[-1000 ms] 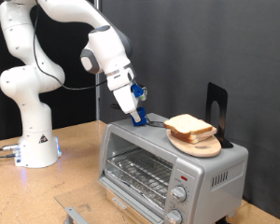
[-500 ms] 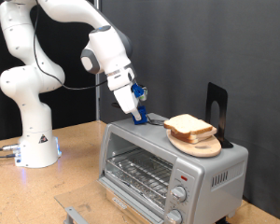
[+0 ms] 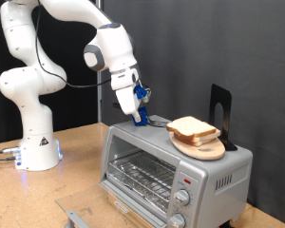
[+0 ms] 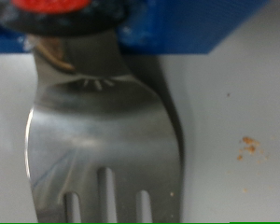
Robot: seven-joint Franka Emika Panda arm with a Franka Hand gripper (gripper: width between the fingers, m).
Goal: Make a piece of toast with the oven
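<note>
Silver boxy oven (image 3: pixel 171 166), pale squarish toast (image 3: pixel 193 127) on top, end effector (image 3: pixel 141 119) gripping slotted metal spatula (image 4: pixel 107 154).

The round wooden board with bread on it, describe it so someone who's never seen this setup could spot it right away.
Find the boxy silver toaster oven with the glass door at the exterior view's lower right. On its flat top, toward the exterior view's right, sits the round wooden board, carrying pale bread slices. It lies in front of an upright black stand, away from the blue-tipped gripper.
</note>
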